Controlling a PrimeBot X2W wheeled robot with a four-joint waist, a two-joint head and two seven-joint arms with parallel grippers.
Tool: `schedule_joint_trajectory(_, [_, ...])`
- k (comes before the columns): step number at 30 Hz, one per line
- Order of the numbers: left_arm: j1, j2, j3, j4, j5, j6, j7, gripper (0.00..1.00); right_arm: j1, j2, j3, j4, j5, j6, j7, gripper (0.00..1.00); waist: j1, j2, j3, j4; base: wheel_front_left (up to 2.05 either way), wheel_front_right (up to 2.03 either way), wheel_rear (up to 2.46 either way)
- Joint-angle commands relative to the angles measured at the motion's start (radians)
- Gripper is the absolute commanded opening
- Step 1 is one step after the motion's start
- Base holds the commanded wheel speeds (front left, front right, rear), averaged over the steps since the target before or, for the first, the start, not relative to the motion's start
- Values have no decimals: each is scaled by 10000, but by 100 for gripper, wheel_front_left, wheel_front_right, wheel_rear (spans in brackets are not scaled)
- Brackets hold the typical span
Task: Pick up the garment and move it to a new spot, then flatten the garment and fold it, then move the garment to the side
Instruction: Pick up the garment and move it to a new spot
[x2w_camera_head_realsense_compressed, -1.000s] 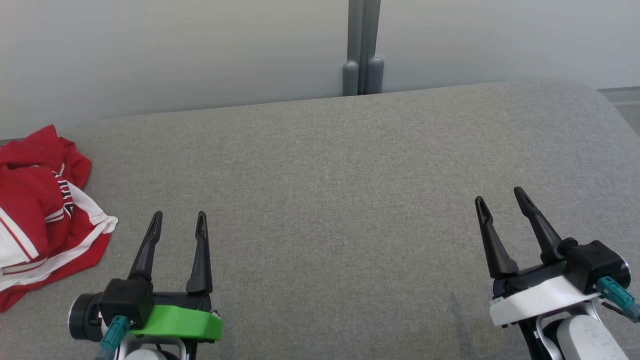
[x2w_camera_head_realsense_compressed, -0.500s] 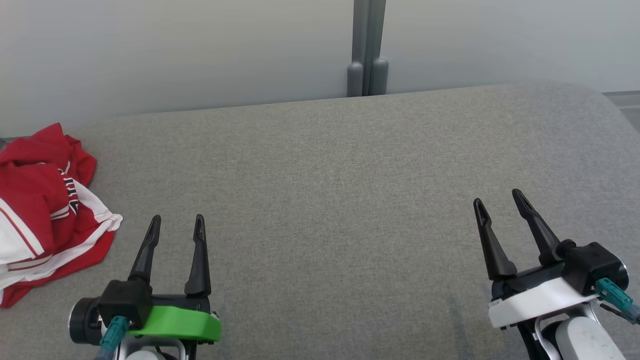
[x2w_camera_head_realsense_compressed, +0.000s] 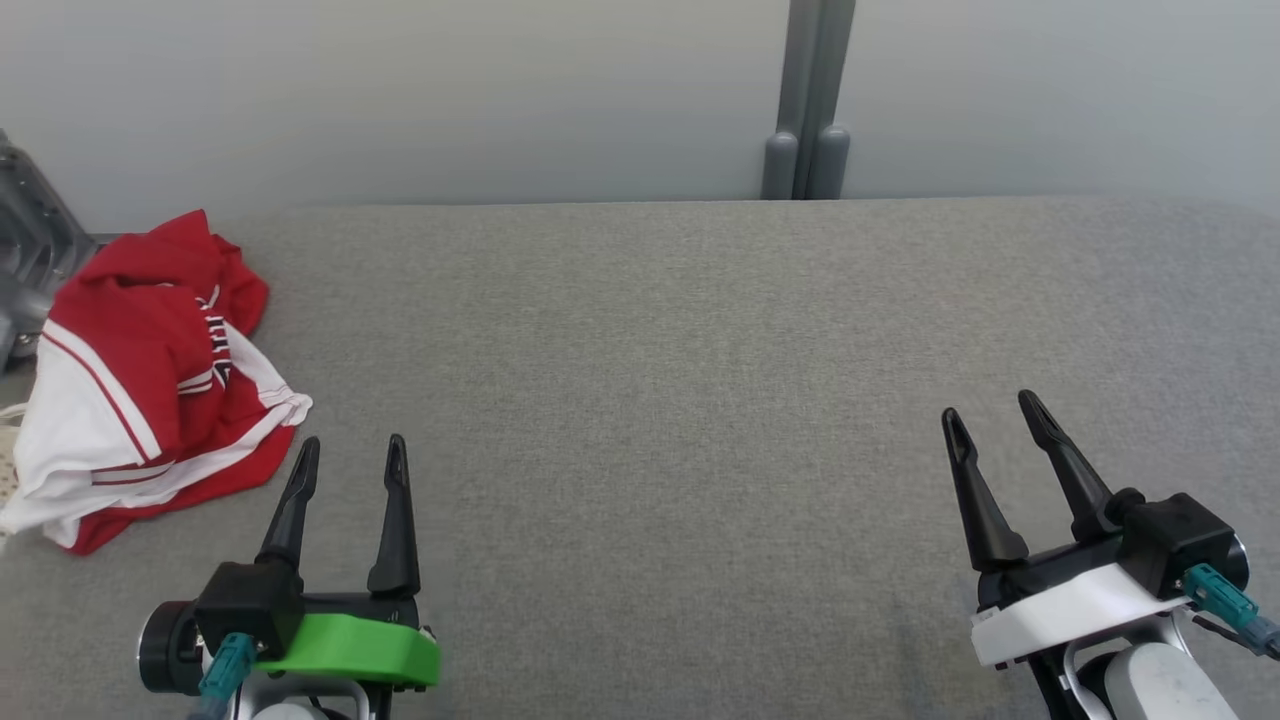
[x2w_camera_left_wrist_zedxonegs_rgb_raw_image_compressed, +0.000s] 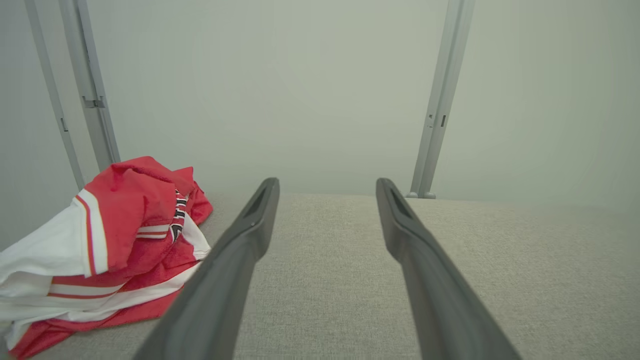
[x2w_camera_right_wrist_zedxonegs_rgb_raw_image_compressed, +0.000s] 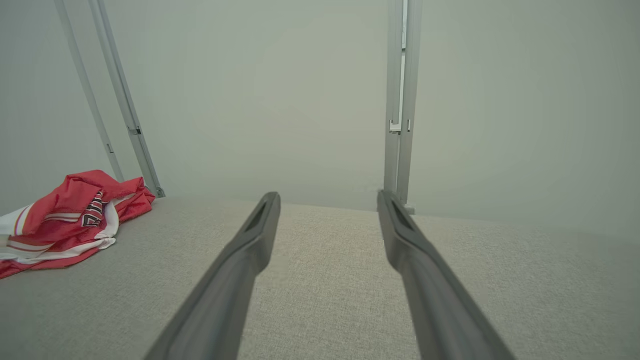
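Red garment lies left of left jaws.

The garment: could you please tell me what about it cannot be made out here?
Lettering on the garment: head view, partly folded under, too small to read.
Its left part: both wrist views, cut by the left edge.
Its kind: all views, crumpled folds hide the shape.
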Motion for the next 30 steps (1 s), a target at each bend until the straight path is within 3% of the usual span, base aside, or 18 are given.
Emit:
schedule_joint_trajectory(1, [69,56,28,15,0,58,4,100,84,-14,-16,26,96,4,-30,100,0,0,-50,309,0,0,0])
schedule_joint_trajectory(19, [130,102,265,366,42,50,4,100,155,46,378,257,266,3,-30,100,0,0,-173,2469,0,0,0])
schedule_joint_trajectory(30, [174,233,384,472,-77,144,4,100,166,176,241,565,293,3,-30,100,0,0,-187,3238,0,0,0])
